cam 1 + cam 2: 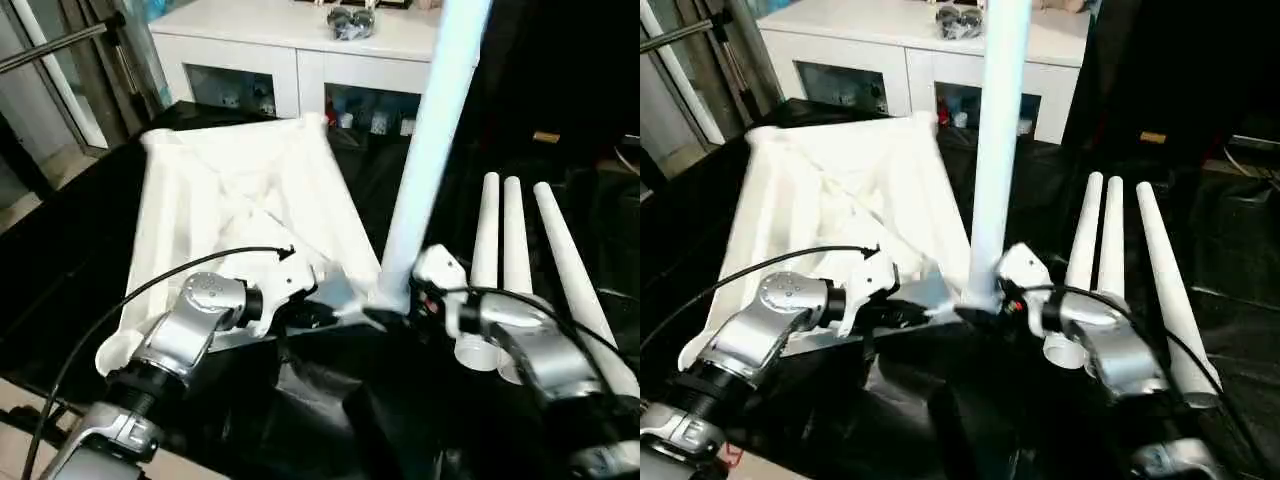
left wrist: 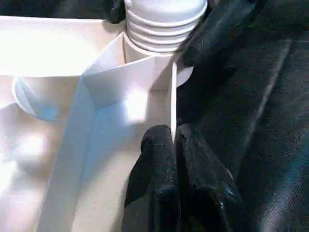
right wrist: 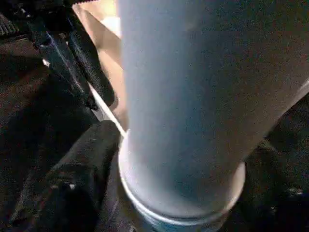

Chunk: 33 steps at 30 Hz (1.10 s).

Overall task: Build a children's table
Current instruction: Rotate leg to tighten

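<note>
The white tabletop (image 1: 230, 190) lies underside up on a black cloth. One white leg (image 1: 430, 150) stands upright in its near right corner socket, with the ribbed end (image 2: 164, 24) entering the socket. My left gripper (image 2: 174, 137) is shut on the tabletop's thin edge wall just beside that socket, and it appears in the head view at the near edge (image 1: 325, 315). My right gripper (image 1: 395, 315) sits around the base of the upright leg (image 3: 193, 96). Whether it presses on the leg is not clear.
Three more white legs (image 1: 510, 260) lie side by side on the cloth to the right, close to my right forearm. A white glass-door cabinet (image 1: 300, 50) stands behind the table. A metal stand (image 1: 60, 45) is at the far left.
</note>
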Motion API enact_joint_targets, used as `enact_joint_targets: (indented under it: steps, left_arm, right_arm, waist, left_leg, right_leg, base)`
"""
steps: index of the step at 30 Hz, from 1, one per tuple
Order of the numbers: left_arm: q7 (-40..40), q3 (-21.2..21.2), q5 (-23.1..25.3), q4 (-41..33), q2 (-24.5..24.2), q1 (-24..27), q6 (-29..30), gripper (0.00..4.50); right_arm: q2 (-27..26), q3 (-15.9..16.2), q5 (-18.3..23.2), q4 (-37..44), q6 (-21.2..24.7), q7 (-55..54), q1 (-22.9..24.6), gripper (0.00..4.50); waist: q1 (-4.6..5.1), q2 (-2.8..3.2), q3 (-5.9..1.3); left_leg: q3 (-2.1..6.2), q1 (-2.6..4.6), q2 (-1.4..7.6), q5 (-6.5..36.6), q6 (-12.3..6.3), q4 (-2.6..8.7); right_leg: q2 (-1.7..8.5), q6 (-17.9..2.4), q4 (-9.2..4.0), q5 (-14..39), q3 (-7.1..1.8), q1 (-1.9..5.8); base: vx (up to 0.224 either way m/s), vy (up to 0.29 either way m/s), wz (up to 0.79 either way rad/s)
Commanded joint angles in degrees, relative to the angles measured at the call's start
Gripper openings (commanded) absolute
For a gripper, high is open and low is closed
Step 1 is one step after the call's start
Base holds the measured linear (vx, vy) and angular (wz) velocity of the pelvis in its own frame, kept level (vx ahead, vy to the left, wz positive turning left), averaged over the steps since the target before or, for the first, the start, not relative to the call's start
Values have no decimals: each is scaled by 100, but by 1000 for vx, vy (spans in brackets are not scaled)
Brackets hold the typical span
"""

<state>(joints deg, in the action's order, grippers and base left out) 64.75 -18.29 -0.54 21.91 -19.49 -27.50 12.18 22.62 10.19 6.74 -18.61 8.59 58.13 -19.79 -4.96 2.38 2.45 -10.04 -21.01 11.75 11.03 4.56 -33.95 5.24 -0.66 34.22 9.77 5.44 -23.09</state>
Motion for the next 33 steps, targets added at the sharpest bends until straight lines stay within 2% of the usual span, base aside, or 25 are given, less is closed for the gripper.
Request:
enact_joint_targets:
  steps: [1, 7, 11, 13, 14, 15, 16, 17, 18, 19, 21, 22, 23, 24, 25, 26, 27, 33]
  left_arm:
    - [-8, 22, -155, -192, -1, -74, -91, 0]
    - [79, 2, -177, -237, -41, -43, -92, 0]
    - [34, 31, -192, -259, 19, -25, -58, 0]
    - [-247, 75, -151, -199, 179, -80, -2, 0]
    - [-428, 90, -115, -149, 275, -126, 30, 0]
    - [-624, 110, -83, -102, 386, -182, 110, 0]
    - [-936, 145, -19, -19, 557, -277, 254, 0]
    - [-1074, 158, 11, 27, 638, -323, 302, 0]
    - [-1232, 170, 45, 87, 736, -376, 351, 0]
    - [-1515, 195, 99, 212, 917, -466, 380, 0]
    - [-1640, 208, 119, 270, 996, -503, 384, 0]
    - [-1723, 213, 131, 311, 1058, -530, 393, 0]
    - [-2021, 214, 184, 450, 1287, -616, 419, 0]
    - [-2021, 214, 184, 450, 1287, -616, 419, 0]
    - [-2003, 180, 182, 426, 1329, -608, 417, 0]
    - [-1966, 155, 177, 397, 1342, -594, 413, 0]
    - [-1890, 126, 164, 340, 1332, -561, 414, 0]
    - [-1490, 59, 112, 112, 1129, -391, 298, 0]
  right_arm:
    - [-80, 310, 176, 240, 67, 312, 51, 312]
    - [-147, 338, 269, 350, 254, 389, 75, 279]
    - [-296, 292, 264, 322, 365, 240, 76, 272]
    - [-690, 144, -27, -196, 365, -715, -122, 272]
    - [-904, 38, -209, -561, 361, -1337, -273, 272]
    - [-1115, -85, -324, -910, 370, -1908, -418, 272]
    - [-1388, -276, -367, -1293, 365, -2583, -584, 272]
    - [-1506, -364, -355, -1431, 395, -2856, -646, 272]
    - [-1639, -461, -328, -1579, 441, -3147, -711, 272]
    - [-1829, -547, -323, -1754, 452, -3531, -781, 272]
    - [-1898, -558, -339, -1803, 429, -3654, -796, 272]
    - [-1943, -531, -359, -1824, 414, -3682, -800, 272]
    - [-2109, -389, -457, -1865, 309, -3744, -809, 272]
    - [-2109, -389, -457, -1865, 309, -3744, -809, 272]
    - [-2127, -328, -477, -1837, 281, -3666, -804, 307]
    - [-2129, -298, -487, -1811, 270, -3608, -800, 307]
    - [-2125, -326, -419, -1745, 300, -3486, -788, 342]
    - [-1901, -247, -623, -1711, -32, -3253, -840, 382]
  waist:
    - [11, -4, -352]
    - [11, 3, -372]
    - [12, 0, -366]
    - [18, -16, -357]
    - [67, -46, -328]
    - [90, -33, -319]
    - [173, -40, -291]
    - [228, -24, -303]
    - [234, -17, -296]
    - [243, -27, -303]
    - [248, -27, -301]
    - [241, -30, -313]
    - [245, -28, -309]
    - [244, -25, -301]
    - [228, -33, -313]
    - [221, -32, -313]
    - [215, -17, -316]
    - [197, -14, -338]
  left_leg:
    - [26, 45, 155, 1178, -331, 408]
    - [30, 36, 157, 1027, -359, 394]
    - [25, 34, 150, 1069, -340, 395]
    - [26, 35, 147, 1088, -303, 405]
    - [33, 7, 135, 1193, -226, 433]
    - [47, 0, 126, 1259, -154, 444]
    - [65, -1, 96, 1497, -2, 460]
    - [79, 22, 98, 1558, 79, 459]
    - [81, 43, 97, 1585, 93, 454]
    - [75, 72, 97, 1615, 74, 443]
    - [58, 76, 94, 1599, 23, 441]
    - [59, 61, 90, 1576, -24, 442]
    - [51, 44, 92, 1536, -55, 446]
    - [48, 57, 91, 1556, -48, 448]
    - [50, 76, 94, 1567, -52, 446]
    - [52, 50, 94, 1538, -83, 449]
    - [56, 51, 101, 1537, -98, 454]
    - [47, 42, 109, 1384, -148, 441]
  right_leg:
    - [311, -1257, -391, 1216, -284, 319]
    - [299, -1345, -347, 861, -277, 330]
    - [304, -1346, -358, 928, -278, 329]
    - [312, -1314, -368, 1073, -279, 321]
    - [312, -1239, -394, 1355, -269, 323]
    - [320, -1178, -398, 1591, -256, 323]
    - [331, -998, -458, 2194, -230, 326]
    - [340, -887, -493, 2445, -234, 309]
    - [342, -854, -515, 2508, -241, 285]
    - [335, -834, -536, 2495, -248, 268]
    - [312, -883, -532, 2282, -259, 257]
    - [307, -891, -517, 2175, -254, 280]
    - [300, -895, -510, 2076, -258, 278]
    - [291, -891, -519, 2096, -254, 264]
    - [300, -898, -515, 2091, -257, 271]
    - [303, -909, -505, 2043, -262, 286]
    - [302, -914, -500, 2001, -261, 285]
    - [309, -1059, -454, 1601, -272, 300]
  base:
    - [0, 0, 0]
    - [0, 0, 0]
    - [0, 0, 0]
    - [0, 0, 0]
    - [0, 0, 0]
    - [0, 0, 0]
    - [0, 0, 0]
    - [0, 0, 0]
    - [0, 0, 0]
    - [0, 0, 0]
    - [0, 0, 0]
    - [0, 0, 0]
    - [0, 0, 0]
    - [0, 0, 0]
    - [0, 0, 0]
    - [0, 0, 0]
    - [0, 0, 0]
    - [0, 0, 0]
